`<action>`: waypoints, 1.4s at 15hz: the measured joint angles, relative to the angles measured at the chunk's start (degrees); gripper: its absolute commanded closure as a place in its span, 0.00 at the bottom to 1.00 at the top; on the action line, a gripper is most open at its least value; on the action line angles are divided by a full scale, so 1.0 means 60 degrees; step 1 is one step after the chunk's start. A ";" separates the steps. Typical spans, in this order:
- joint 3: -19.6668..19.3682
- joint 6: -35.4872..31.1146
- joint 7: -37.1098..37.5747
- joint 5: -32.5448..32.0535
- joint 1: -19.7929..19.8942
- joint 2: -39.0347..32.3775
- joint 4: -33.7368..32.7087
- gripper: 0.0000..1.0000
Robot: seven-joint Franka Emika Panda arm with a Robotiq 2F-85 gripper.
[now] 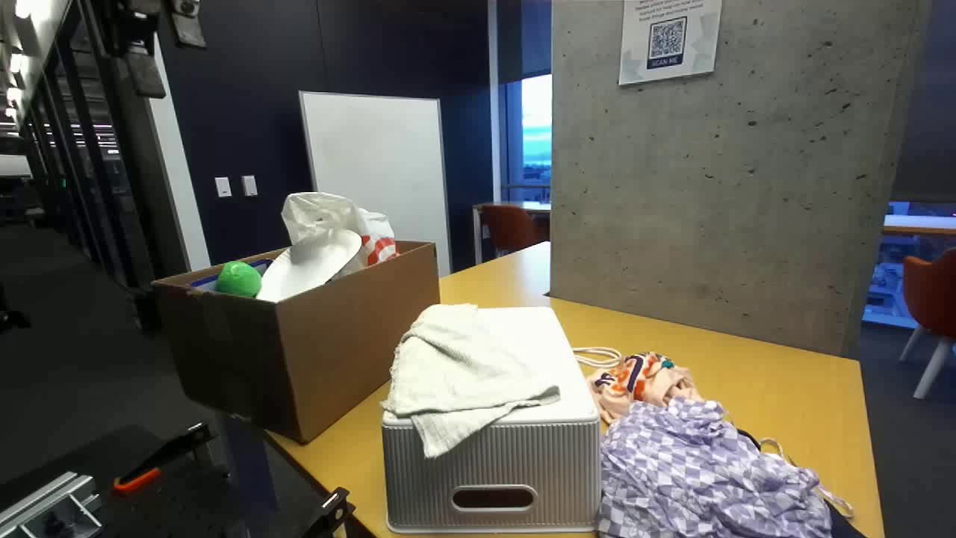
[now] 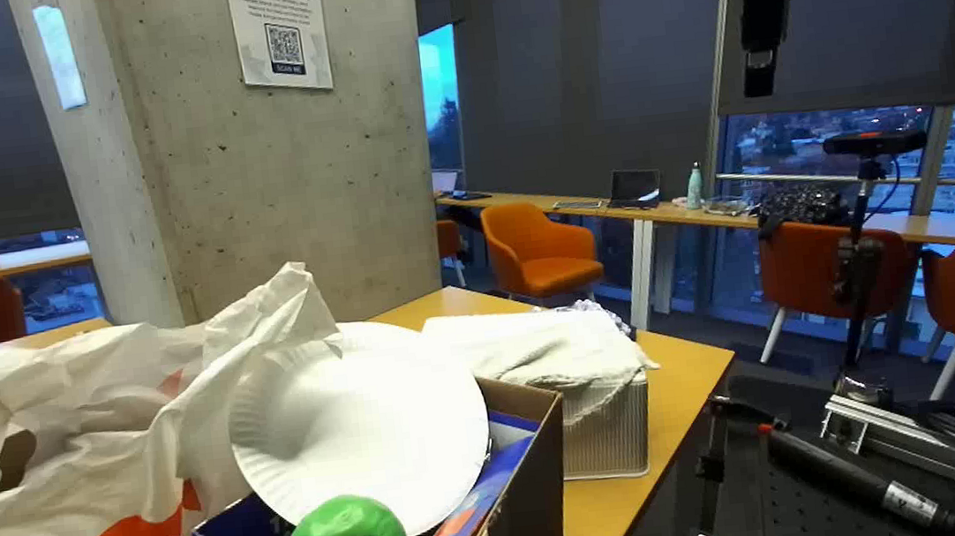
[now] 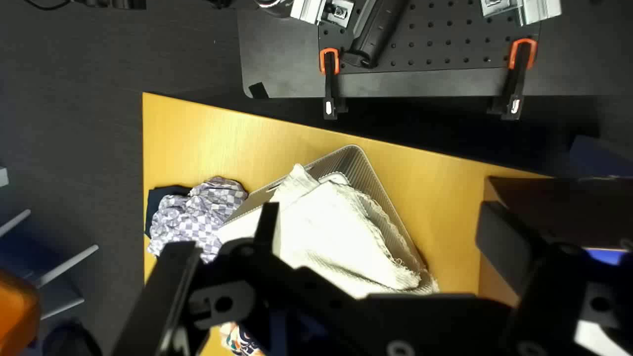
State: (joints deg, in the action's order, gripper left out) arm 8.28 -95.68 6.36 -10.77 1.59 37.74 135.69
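we see the gripper (image 3: 382, 233), jaws spread wide, well above a fringed, rumpled cloth (image 1: 467, 370) draped over a ridged box (image 1: 526, 463) with rounded corners.

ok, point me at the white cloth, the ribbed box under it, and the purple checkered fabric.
White cloth (image 1: 463, 366): in an exterior view, on its upper face.
Ribbed box (image 1: 523, 459): in an exterior view, on the side wall facing the camera.
Checkered fabric (image 3: 194, 212): in the wrist view, on its crumpled middle.

My gripper (image 3: 381, 225) is black; the cloth (image 1: 467, 366) is cream, the ribbed box (image 1: 422, 486) white and silver-grey, the fabric (image 1: 702, 471) checked lavender and white, the table (image 1: 792, 373) yellow.
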 measured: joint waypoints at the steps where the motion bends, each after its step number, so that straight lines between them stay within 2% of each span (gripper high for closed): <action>1: 0.0000 -0.0004 0.0000 0.0000 0.0000 0.0007 -0.0019 0.00; 7: -0.0012 -0.0013 -0.0001 -0.0031 -0.0043 0.0001 -0.0006 0.00; 11: -0.0012 -0.0567 -0.0004 -0.0343 -0.0134 -0.0002 0.0823 0.00; 16: -0.0038 -0.2253 0.0080 -0.0608 -0.0256 -0.0077 0.2649 0.00; 19: -0.0207 -0.3861 0.0168 -0.0939 -0.0157 -0.0444 0.3729 0.00; 21: -0.0464 -0.5106 -0.0012 -0.1280 0.0021 -0.1078 0.4030 0.00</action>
State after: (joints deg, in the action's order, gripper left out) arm 5.50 -126.32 6.29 -18.44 1.72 31.28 159.87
